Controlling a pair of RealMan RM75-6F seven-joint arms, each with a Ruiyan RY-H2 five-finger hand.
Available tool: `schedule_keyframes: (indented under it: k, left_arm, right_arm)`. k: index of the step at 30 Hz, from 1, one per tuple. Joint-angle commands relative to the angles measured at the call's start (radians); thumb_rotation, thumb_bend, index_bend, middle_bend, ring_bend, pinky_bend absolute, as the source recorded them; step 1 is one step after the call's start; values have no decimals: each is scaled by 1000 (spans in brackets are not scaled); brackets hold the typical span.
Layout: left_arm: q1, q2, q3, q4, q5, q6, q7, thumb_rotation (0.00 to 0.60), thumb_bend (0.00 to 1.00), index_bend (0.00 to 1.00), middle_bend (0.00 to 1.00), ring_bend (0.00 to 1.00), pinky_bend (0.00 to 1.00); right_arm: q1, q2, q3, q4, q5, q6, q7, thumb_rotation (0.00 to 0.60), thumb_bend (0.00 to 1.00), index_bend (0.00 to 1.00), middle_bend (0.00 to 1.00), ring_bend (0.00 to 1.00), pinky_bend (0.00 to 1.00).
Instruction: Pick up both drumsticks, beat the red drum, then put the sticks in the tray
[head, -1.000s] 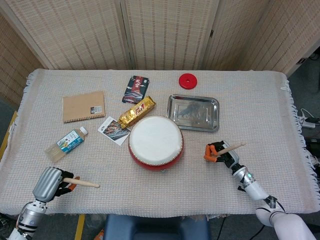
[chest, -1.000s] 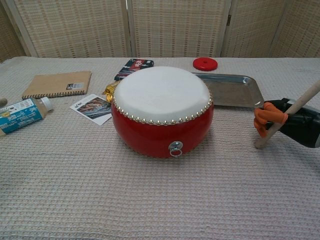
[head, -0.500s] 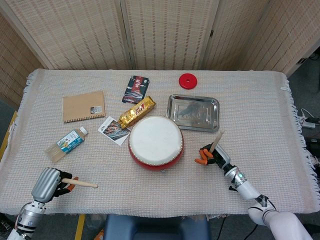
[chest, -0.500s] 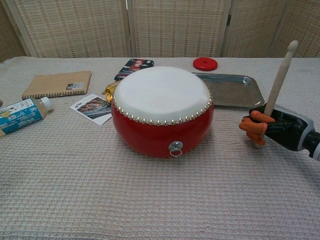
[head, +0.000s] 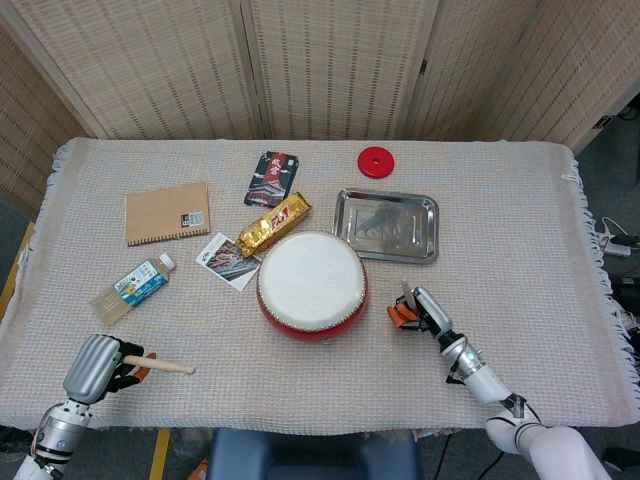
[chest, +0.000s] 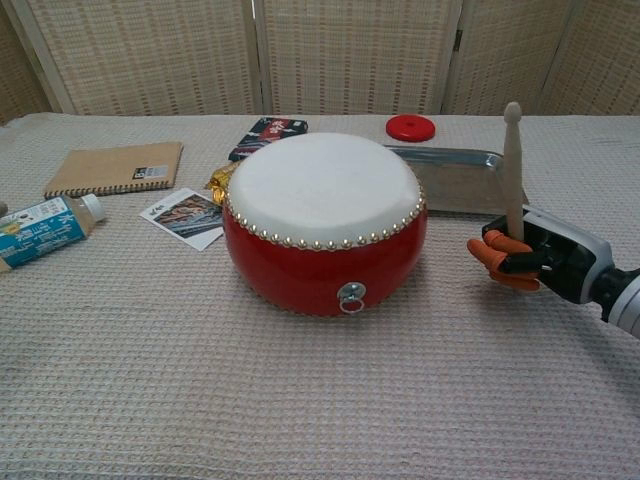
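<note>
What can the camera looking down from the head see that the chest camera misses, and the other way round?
Only the head view shows the left robot hand holding its drumstick at the table's near edge, and the whole cloth-covered table.

Only the chest view shows the metal ring on the red drum and the right drumstick standing nearly upright.

Both show the right robot hand beside the drum, the steel tray, the red disc, the notebook and the bottle.
</note>
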Motion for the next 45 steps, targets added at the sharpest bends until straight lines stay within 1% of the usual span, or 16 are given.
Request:
schedule_keyframes:
  k: [1,6,9,11,15,17,18,22,26,28,31,34,36,40,43,45]
  left_arm:
    - [0,-2,-1,6,-2,0,-2,600,444,1000,1000,1000,1000]
    - [-5,-2,-2,18,-1,-6,3,600,443,1000,1000,1000,1000]
    - [-11,1,-4,23,5,-8,20,600,443,1000,1000,1000,1000]
    - [-17,4,-6,24,9,-12,29,600,442,1000,1000,1000,1000]
    - [-37,15,-15,20,19,-23,54,600,443,1000,1000,1000,1000]
    - [-52,24,-26,12,21,-31,66,600,443,1000,1000,1000,1000]
    - [-65,32,-37,5,21,-36,81,600,443,1000,1000,1000,1000]
    - [-111,65,-79,-47,-4,-88,182,600,443,1000,1000,1000,1000]
    - [-168,92,-134,-128,-71,-171,286,600,444,1000,1000,1000,1000]
    - [-199,104,-163,-171,-127,-228,362,600,443,1000,1000,1000,1000]
    - [-241,110,-212,-232,-224,-290,475,600,444,1000,1000,1000,1000]
    - [-272,104,-256,-279,-310,-312,559,600,444,1000,1000,1000,1000]
    - [-288,97,-278,-298,-348,-312,601,600,444,1000,1000,1000,1000]
    - [-320,84,-313,-329,-421,-314,669,600,445,1000,1000,1000,1000]
    - [-341,77,-326,-341,-456,-317,702,600,444,1000,1000,1000,1000]
    - [-352,70,-328,-344,-472,-317,720,600,444,1000,1000,1000,1000]
  right_arm:
    - [0,-8,-4,14,-6,10,-57,600,546,1000,1000,1000,1000]
    - [12,19,-14,-1,-23,16,-182,600,686,1000,1000,1000,1000]
    - [29,79,-31,-45,-43,3,-322,600,744,1000,1000,1000,1000]
    - [45,145,-34,-115,-49,-9,-425,600,763,1000,1000,1000,1000]
    - [80,322,-19,-343,-45,-33,-648,600,772,1000,1000,1000,1000]
    - [99,435,-6,-510,-29,-69,-777,600,772,1000,1000,1000,1000]
    - [113,504,5,-605,-18,-93,-859,600,772,1000,1000,1000,1000]
    - [147,684,62,-870,70,-183,-1099,600,772,1000,1000,1000,1000]
    - [189,780,142,-1017,203,-273,-1279,600,771,1000,1000,1000,1000]
    - [222,806,182,-1057,280,-326,-1378,600,770,1000,1000,1000,1000]
    - [273,811,223,-1078,396,-388,-1543,600,769,1000,1000,1000,1000]
    - [326,793,242,-1078,521,-437,-1706,600,769,1000,1000,1000,1000]
    - [357,774,239,-1069,591,-456,-1802,600,769,1000,1000,1000,1000]
    - [417,700,204,-1016,750,-460,-2014,600,769,1000,1000,1000,1000]
    - [451,646,166,-973,857,-452,-2141,600,770,1000,1000,1000,1000]
    - [465,621,151,-960,904,-438,-2196,600,770,1000,1000,1000,1000]
